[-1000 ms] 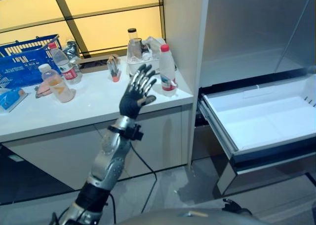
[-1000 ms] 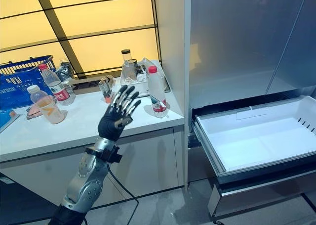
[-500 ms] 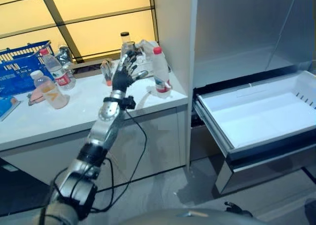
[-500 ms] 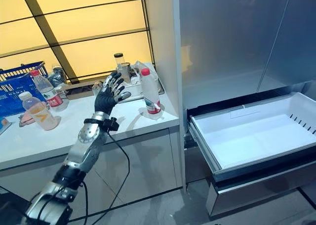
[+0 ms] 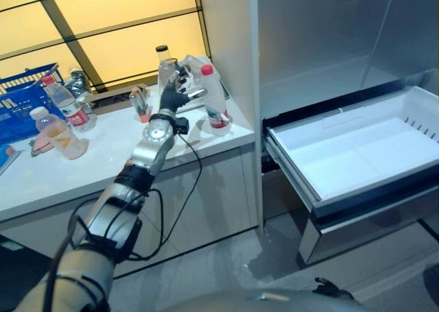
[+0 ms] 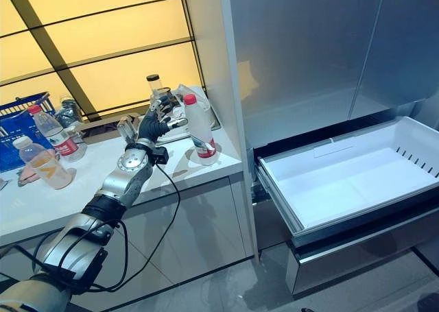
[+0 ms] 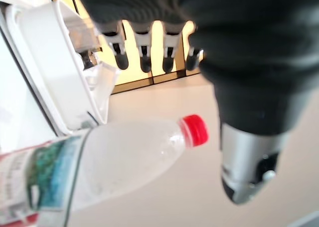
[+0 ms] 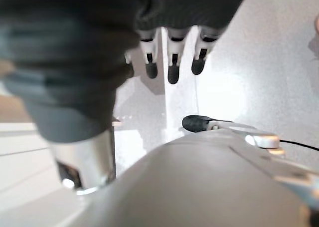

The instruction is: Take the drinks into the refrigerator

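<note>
A clear water bottle (image 5: 212, 98) with a red cap and a red-and-green label stands near the right end of the white counter (image 5: 96, 158). My left hand (image 5: 173, 98) is stretched out over the counter, just left of this bottle, open with straight fingers. In the left wrist view the bottle (image 7: 119, 164) lies between the fingers (image 7: 145, 57) and the thumb (image 7: 247, 157), untouched by either. Two more bottles stand at the counter's left, one with an orange drink (image 5: 57, 131) and one with a red label (image 5: 63, 104). My right hand (image 8: 75, 82) hangs open near the floor.
The refrigerator's white drawer (image 5: 357, 154) stands pulled out to the right of the counter, with grey fridge doors above it. A white bin (image 7: 52, 62) and a lidded jar (image 5: 164, 60) sit behind the bottle. A blue basket (image 5: 19, 96) is at the far left.
My left arm has reached forward from the counter's front edge to the red-capped bottle's side. The whole picture has slid left as the camera turned right.
</note>
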Available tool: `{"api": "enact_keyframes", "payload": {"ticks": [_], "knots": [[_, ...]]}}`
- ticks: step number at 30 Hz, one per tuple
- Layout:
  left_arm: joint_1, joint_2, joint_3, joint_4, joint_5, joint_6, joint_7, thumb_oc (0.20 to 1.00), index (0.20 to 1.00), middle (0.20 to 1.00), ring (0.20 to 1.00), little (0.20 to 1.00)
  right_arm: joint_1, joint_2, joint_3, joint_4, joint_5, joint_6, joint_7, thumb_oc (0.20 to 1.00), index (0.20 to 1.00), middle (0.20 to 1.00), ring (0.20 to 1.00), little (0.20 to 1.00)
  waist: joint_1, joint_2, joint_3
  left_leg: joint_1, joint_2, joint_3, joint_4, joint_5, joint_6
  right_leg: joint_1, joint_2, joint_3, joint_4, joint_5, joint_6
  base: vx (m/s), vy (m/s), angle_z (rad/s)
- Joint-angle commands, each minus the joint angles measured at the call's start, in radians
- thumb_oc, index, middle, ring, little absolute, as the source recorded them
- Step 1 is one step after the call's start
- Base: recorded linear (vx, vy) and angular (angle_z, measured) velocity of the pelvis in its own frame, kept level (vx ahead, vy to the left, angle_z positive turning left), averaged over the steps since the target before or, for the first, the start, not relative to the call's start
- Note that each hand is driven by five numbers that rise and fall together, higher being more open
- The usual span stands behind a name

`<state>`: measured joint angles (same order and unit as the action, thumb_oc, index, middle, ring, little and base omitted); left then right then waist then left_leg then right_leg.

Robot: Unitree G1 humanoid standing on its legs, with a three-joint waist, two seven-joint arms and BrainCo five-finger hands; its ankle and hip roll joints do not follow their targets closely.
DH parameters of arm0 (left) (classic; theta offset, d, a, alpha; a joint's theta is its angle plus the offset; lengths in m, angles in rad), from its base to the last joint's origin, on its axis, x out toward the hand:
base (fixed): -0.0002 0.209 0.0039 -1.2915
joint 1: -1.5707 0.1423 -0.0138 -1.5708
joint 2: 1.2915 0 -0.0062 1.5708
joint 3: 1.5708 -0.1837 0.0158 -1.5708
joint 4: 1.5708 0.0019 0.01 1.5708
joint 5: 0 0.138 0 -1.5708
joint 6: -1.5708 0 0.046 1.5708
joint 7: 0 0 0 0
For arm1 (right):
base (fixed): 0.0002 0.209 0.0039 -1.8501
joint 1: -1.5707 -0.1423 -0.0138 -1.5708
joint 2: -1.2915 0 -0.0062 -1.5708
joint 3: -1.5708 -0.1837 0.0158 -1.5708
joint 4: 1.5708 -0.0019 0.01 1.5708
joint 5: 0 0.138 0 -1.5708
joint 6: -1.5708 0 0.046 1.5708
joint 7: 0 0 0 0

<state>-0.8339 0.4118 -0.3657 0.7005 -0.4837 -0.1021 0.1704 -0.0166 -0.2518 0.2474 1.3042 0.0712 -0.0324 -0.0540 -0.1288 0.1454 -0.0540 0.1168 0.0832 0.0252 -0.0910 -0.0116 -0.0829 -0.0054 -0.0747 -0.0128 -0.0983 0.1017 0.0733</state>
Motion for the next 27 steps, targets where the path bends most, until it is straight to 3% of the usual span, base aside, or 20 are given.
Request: {"api": "enact_keyframes", "payload": {"ticks": [1,9,27], "knots": [[-0.183,0.057,0.017,0.099,0.02,-0.028,0.007,1.0,1.0,1.0,1.0,1.0,-0.015,0.054,0.026,0.078,0.023,0.002,-0.009,1.0,1.0,1.0,1.0,1.0,-0.022,-0.083,0.001,0.008,-0.061,0.0,0.008,-0.056,0.042,0.079,-0.052,0.014,0.011,-0.086,0.064,0.0,0.0,0.0],[-0.235,0.035,0.004,0.214,-0.049,-0.011,-0.038,1.0,1.0,1.0,1.0,1.0,-0.02,0.044,0.016,0.094,0.036,0.003,-0.011,1.0,1.0,1.0,1.0,1.0,-0.033,-0.074,-0.005,0.008,-0.062,0.004,0.007,-0.055,0.042,0.076,-0.052,0.023,0.011,-0.082,0.065,0.0,0.0,0.0],[-0.191,0.035,-0.03,0.197,-0.097,0.018,-0.147,1.0,1.0,1.0,1.0,1.0,-0.02,0.045,-0.008,0.105,0.063,0.004,-0.003,1.0,1.0,1.0,1.0,1.0,-0.033,-0.073,-0.014,0.015,-0.065,0.003,0.011,-0.059,0.044,0.084,-0.05,0.028,0.013,-0.082,0.061,0.0,0.0,0.0]]}}
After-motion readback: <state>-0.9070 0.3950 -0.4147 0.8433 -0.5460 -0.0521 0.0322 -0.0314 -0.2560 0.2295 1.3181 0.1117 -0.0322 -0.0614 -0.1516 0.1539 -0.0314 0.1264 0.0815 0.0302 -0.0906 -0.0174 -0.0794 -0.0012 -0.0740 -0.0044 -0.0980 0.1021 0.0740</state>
